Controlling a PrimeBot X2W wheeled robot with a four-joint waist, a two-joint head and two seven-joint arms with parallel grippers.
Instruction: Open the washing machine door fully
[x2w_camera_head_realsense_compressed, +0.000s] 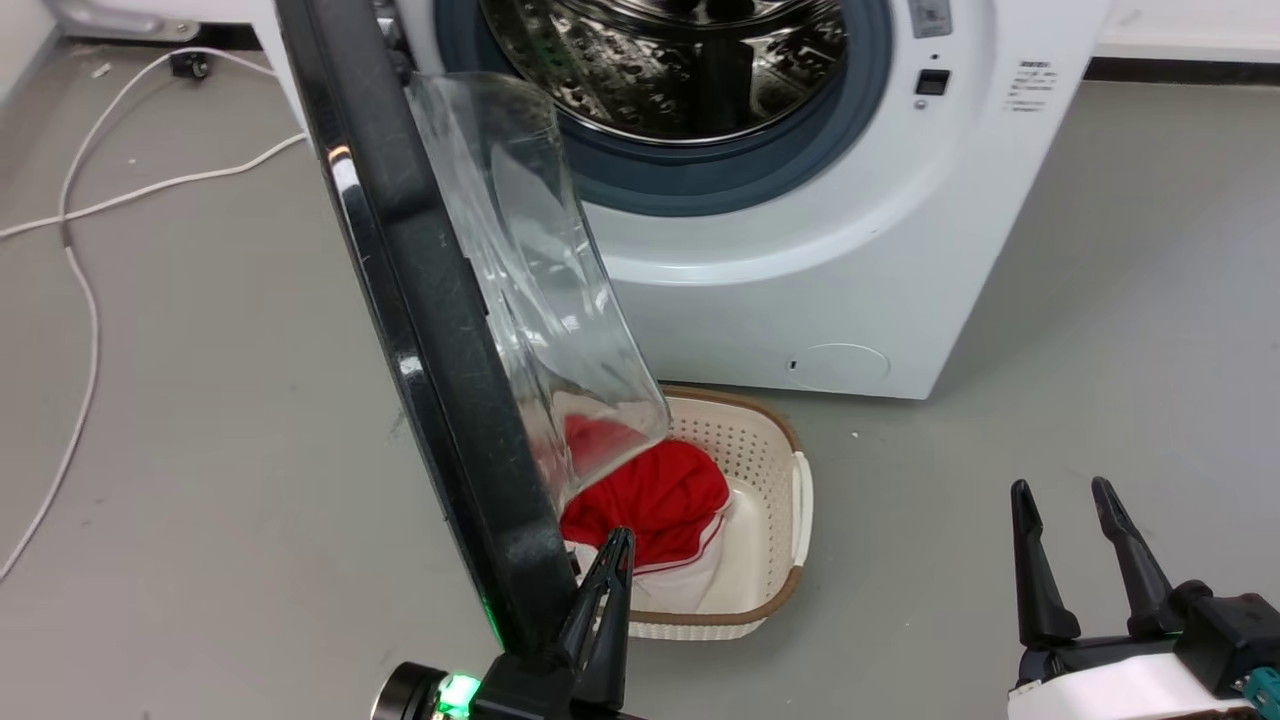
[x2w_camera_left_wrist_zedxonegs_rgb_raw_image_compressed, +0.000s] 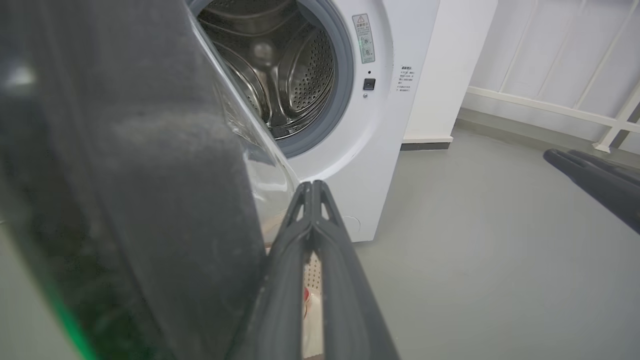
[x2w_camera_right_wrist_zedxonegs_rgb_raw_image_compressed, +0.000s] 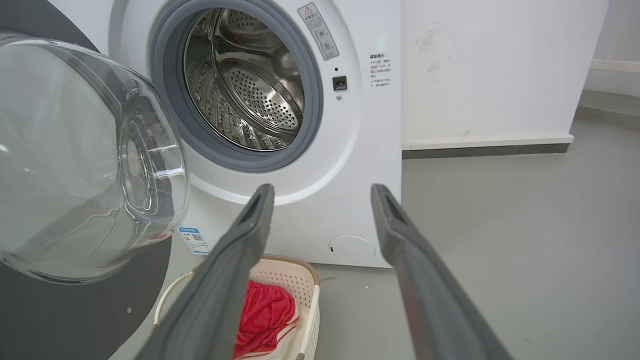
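Two hands are showing in the head view. The left hand (x2w_camera_head_realsense_compressed: 618, 545) is sitting at the near bottom with its two fingers pressed together on nothing. It is lying just beside the near edge of the washing machine door (x2w_camera_head_realsense_compressed: 420, 300), on the door's inner, right side. It may be touching that edge, but the left wrist view is blurring the door into a dark mass, so contact is hard to judge. The door is standing swung well out from the white washing machine (x2w_camera_head_realsense_compressed: 800, 290), hinged at the machine's left. It is turning its rim edge-on to the head camera, and its clear glass bowl (x2w_camera_head_realsense_compressed: 530, 280) is bulging towards the right. Behind it the steel drum (x2w_camera_head_realsense_compressed: 680, 70) is lying exposed inside its grey rubber ring. The right hand (x2w_camera_head_realsense_compressed: 1060, 488) is hovering over the grey floor (x2w_camera_head_realsense_compressed: 1100, 330) at the near right, well apart from the door, with its fingers spread wide and gripping nothing. A cream perforated basket (x2w_camera_head_realsense_compressed: 775, 450) is resting on the floor just in front of the machine, partly under the door's near end, and is holding a red garment (x2w_camera_head_realsense_compressed: 660, 495). A white cable (x2w_camera_head_realsense_compressed: 85, 290) is trailing across the floor at the far left.
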